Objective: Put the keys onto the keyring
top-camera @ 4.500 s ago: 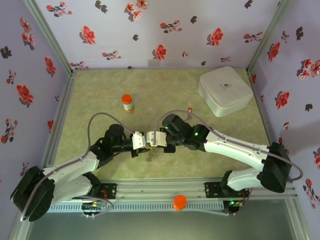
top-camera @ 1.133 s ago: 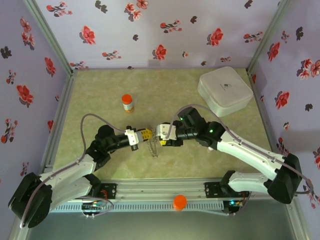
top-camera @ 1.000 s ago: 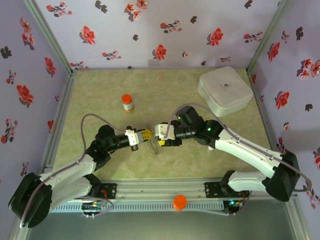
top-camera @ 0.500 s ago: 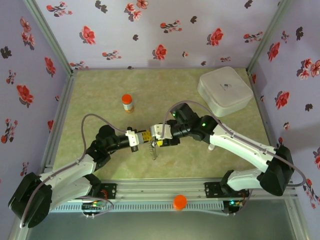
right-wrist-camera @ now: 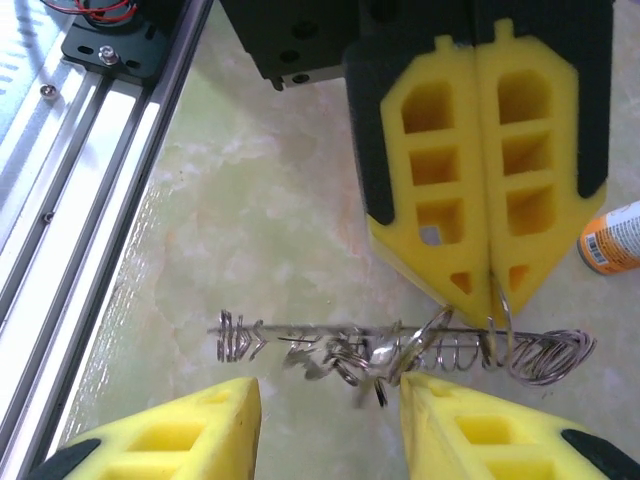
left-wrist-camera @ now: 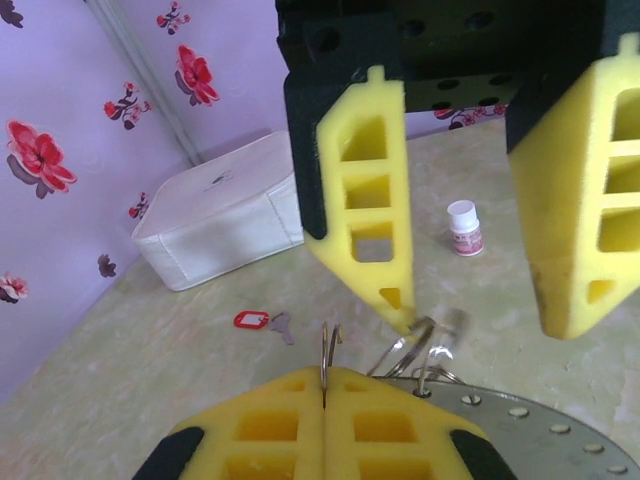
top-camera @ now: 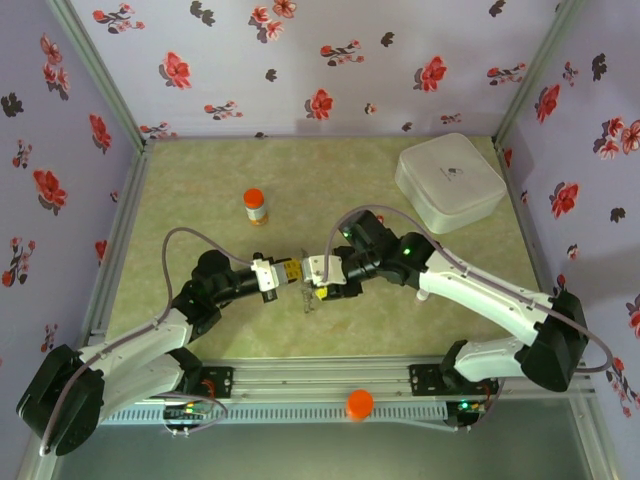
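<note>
The keyring (right-wrist-camera: 400, 345) is a bundle of thin silvery wire loops seen edge-on, held well above the table. My left gripper (left-wrist-camera: 325, 378) is shut on one thin loop of the keyring (left-wrist-camera: 326, 345). Facing it, my right gripper (right-wrist-camera: 325, 420) is open, its yellow fingers (right-wrist-camera: 165, 435) on either side of the loops. In the left wrist view one right fingertip (left-wrist-camera: 400, 310) touches the loops. The two grippers meet nose to nose at the table's middle: left gripper (top-camera: 293, 272), right gripper (top-camera: 318, 288). One key with a red tag (left-wrist-camera: 262, 321) lies flat on the table beyond.
A white box (top-camera: 449, 182) sits at the back right. An orange-capped bottle (top-camera: 255, 206) stands back left of the grippers. A small white-capped vial (left-wrist-camera: 463, 228) stands on the table past the right gripper. The metal rail (right-wrist-camera: 90, 110) runs along the near edge.
My right gripper is still up against the left gripper, and its jaws have opened around the keyring. The left gripper has closed on the keyring and risen a little.
</note>
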Available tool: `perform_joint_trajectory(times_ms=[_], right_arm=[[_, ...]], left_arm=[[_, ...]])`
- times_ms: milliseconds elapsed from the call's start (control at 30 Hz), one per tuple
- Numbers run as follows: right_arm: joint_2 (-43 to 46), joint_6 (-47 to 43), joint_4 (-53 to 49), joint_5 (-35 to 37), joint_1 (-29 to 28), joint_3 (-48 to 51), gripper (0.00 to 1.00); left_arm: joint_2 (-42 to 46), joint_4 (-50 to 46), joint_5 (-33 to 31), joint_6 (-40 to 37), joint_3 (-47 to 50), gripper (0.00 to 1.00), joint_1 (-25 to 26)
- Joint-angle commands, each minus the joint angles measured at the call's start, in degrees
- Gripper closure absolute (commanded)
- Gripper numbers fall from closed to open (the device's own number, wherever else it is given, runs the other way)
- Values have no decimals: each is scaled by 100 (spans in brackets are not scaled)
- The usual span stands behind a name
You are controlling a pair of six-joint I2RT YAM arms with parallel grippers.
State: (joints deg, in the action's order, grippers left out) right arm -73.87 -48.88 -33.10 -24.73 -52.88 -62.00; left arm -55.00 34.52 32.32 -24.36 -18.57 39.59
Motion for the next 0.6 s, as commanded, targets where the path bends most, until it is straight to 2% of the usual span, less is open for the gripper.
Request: perform_joint_trajectory(times_ms=[0,233,367,567], right_arm=[[152,147,-85,-79,-119,76,58],[276,292,100,-20,-251,201,58],[665,449,544,433,-119,382,60],[1414,2049,2166,1478,431,1169,56]], left_arm=[[7,239,-118,-95,-77,100,29],[-6,233,-135,-71,-80,100,28],[-27,288,-119,-65,-64,100,24],[-286,584,-108,153,-59,100,13]])
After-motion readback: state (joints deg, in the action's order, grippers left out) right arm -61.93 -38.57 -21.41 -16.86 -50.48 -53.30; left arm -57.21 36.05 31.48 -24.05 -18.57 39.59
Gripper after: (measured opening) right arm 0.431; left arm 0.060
